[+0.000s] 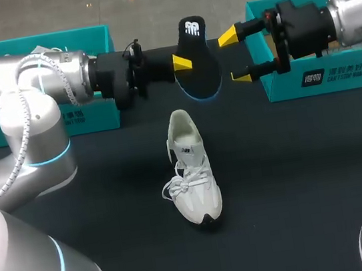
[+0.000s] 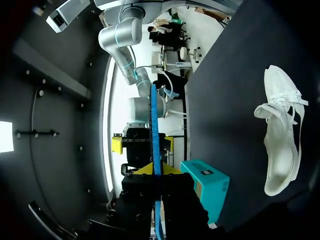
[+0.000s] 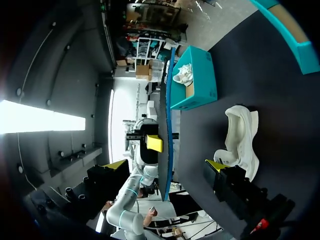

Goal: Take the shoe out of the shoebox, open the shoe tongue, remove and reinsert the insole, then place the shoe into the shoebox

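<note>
Head view: The left gripper [image 1: 184, 63] reaches in from the left and is clamped on a black insole [image 1: 196, 59] with a blue edge. The insole is held upright in the air above the dark table [image 1: 307, 171]. The right gripper [image 1: 234, 56] comes in from the right with its jaws spread wide. Its yellow tips stand just beside the insole's far edge and do not touch it. A white sneaker [image 1: 193, 174] rests upright on its sole near the middle of the table, below the insole, with its laces loose. A teal left shoebox [image 1: 50, 113] sits behind the left arm, and a teal right shoebox [image 1: 321, 75] sits behind the right gripper.

Left wrist view: The insole [image 2: 155, 130] is seen edge-on, pinched between the left gripper's [image 2: 156, 172] two fingers. The right gripper [image 2: 143, 143] is ahead, facing it. The right shoebox [image 2: 207, 187] and the sneaker [image 2: 280, 135] lie off to one side on the table.

Right wrist view: The right gripper's [image 3: 165, 165] fingers stand far apart. The insole [image 3: 167, 115] is edge-on in the gap ahead of them and touches neither finger. One yellow tip of the left gripper presses against the insole. The sneaker [image 3: 242, 140] stands beside the fingers. Beyond it, the left shoebox [image 3: 200, 85] is open with another white sneaker inside.
</note>
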Controlling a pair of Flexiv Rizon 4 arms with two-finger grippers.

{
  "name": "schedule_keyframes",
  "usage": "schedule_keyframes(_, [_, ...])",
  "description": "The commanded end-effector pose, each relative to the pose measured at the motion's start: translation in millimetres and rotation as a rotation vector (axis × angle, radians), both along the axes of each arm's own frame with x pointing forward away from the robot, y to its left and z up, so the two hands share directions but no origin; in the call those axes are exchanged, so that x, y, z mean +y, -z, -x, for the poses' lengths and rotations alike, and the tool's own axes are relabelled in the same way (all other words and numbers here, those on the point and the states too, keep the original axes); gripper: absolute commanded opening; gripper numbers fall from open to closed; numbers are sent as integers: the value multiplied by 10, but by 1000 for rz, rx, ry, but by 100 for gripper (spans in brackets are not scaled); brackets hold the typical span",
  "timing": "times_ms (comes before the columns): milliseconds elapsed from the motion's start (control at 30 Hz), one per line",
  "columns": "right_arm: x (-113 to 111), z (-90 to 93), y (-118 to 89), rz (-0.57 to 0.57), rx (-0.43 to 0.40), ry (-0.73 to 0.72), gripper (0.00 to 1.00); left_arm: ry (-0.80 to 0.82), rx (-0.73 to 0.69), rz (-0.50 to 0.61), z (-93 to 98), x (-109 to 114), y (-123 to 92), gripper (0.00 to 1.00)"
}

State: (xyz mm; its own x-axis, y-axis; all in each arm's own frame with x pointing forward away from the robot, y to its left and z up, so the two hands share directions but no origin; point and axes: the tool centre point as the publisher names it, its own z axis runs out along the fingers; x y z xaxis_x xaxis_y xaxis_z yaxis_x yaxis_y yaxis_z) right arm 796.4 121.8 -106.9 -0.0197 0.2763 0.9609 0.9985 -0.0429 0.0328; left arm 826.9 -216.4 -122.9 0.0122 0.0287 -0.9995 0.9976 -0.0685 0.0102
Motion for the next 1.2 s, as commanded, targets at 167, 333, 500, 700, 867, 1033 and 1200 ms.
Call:
schedule_keyframes(167, [177,-150,25,-2,9,-24,64,13,-5,14,20,-157,2,0])
schedule_keyframes(333, [227,-123,65,-3,24,-33,48,-6,-17,33,15,-173,-15,0])
schedule_keyframes(500, [267,-95,95,-6,34,-37,45,-11,-25,45,6,-178,-33,0])
schedule_keyframes(700, [296,-104,105,-16,32,-29,29,-6,-26,52,4,-184,-40,0])
schedule_keyframes(867, [308,-104,107,-24,30,-24,0,-10,-31,62,4,-178,-50,0])
schedule_keyframes(1033, [314,-91,118,-53,22,-17,0,-11,-31,82,3,-159,-63,0])
schedule_keyframes(1200, [277,-93,98,-64,2,-5,0,13,-34,81,0,-74,-71,100])
